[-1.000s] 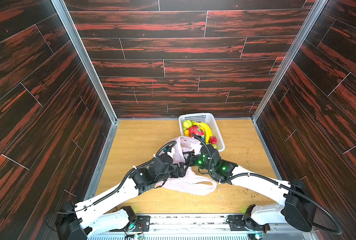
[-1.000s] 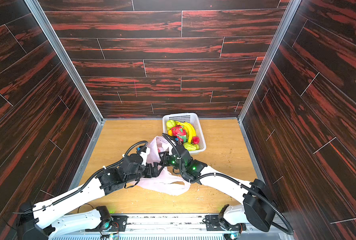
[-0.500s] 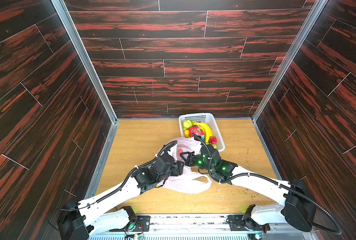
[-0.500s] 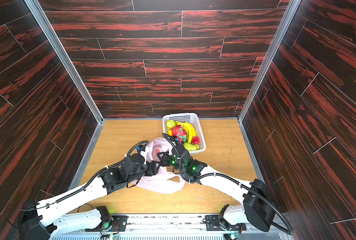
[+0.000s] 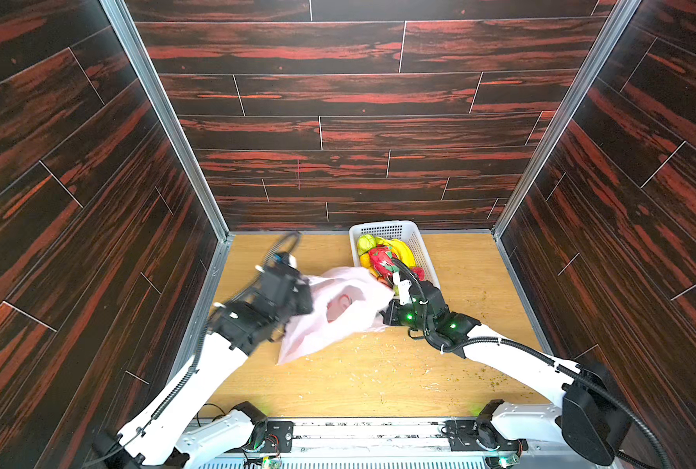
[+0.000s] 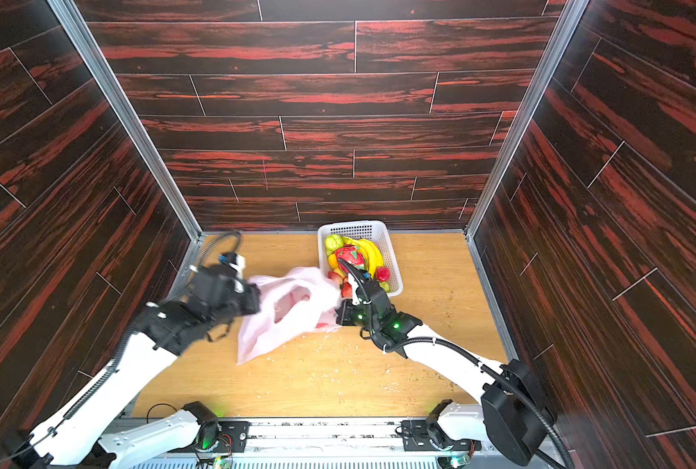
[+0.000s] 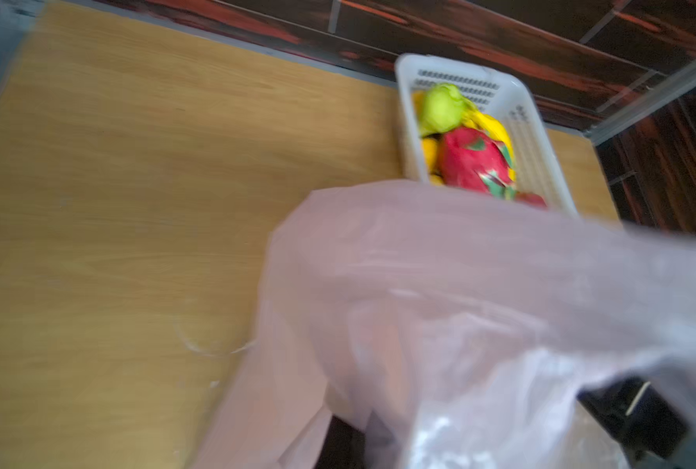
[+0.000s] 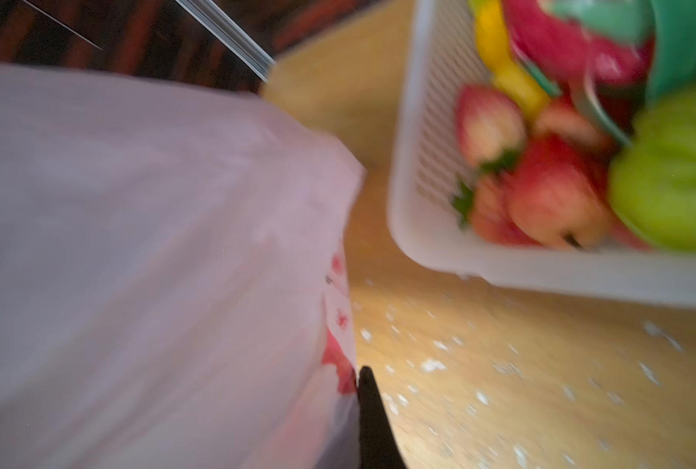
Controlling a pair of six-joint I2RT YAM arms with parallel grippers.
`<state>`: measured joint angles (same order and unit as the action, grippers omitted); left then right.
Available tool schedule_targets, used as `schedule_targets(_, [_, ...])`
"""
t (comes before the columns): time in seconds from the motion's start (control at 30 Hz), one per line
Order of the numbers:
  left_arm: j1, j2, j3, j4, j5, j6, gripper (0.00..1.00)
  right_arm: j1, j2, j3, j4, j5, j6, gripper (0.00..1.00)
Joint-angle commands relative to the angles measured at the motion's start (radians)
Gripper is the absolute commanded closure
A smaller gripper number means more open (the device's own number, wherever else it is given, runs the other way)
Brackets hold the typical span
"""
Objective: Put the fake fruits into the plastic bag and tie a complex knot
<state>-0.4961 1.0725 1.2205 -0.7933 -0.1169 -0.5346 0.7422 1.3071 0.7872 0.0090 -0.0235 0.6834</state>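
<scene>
Wood-grain table (image 5: 338,385) enclosed on three sides by dark red-streaked panel walls, seen from above with two white arms reaching in from the near edge.

One plastic bag (image 5: 338,312) (image 6: 285,312), pale pink and translucent, hangs stretched between the two end effectors, with one corner trailing down to the table. The left end effector (image 5: 303,298) (image 6: 255,302) is clenched on the bag's left edge. The right end effector (image 5: 386,314) (image 6: 340,316) is clenched on its right edge. In the right wrist view one dark fingertip (image 8: 368,406) lies against the film (image 8: 135,243), beside red prints.

One white perforated basket (image 5: 419,251) (image 6: 386,247) stands against the back wall, right of centre. Every fruit that shows lies in it: one dragon fruit (image 5: 380,260) (image 7: 470,162), one bunch of bananas (image 5: 403,249), two green lumpy fruits (image 5: 365,243) (image 8: 671,182), and at least two strawberries (image 8: 486,122). Blur prevents a full count.

The bag's far right edge overlaps the basket's near left corner in both top views. The left arm runs close to the left wall. Bare table lies left of the basket along the back wall, right of the basket, and in a broad strip between the bag and the arm bases, which is dotted with pale crumbs (image 5: 378,353).
</scene>
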Motion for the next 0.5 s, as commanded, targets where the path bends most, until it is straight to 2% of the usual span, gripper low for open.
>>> schedule_targets(0.0, [0.033,0.063,0.086,-0.197,0.139,0.097,1.00,0.000,0.032,-0.018,-0.017,-0.071,-0.057,1.00])
schedule_targets(0.07, [0.043,0.095,0.110,-0.208,0.178,0.108,1.00,0.001,0.030,-0.022,0.027,-0.105,-0.073,1.00])
schedule_targets(0.1, [0.046,0.104,0.116,-0.210,0.192,0.108,1.00,0.001,0.025,-0.018,0.041,-0.120,-0.084,0.97])
schedule_targets(0.33, [0.062,0.138,0.110,-0.146,0.308,0.060,1.00,0.001,-0.061,-0.023,0.063,-0.146,-0.248,0.46])
schedule_targets(0.4, [0.063,0.145,0.106,-0.134,0.321,0.058,1.00,0.000,-0.084,-0.042,0.092,-0.167,-0.292,0.34])
schedule_targets(0.47, [0.064,0.147,0.096,-0.117,0.339,0.056,1.00,0.000,-0.101,-0.052,0.131,-0.203,-0.325,0.26])
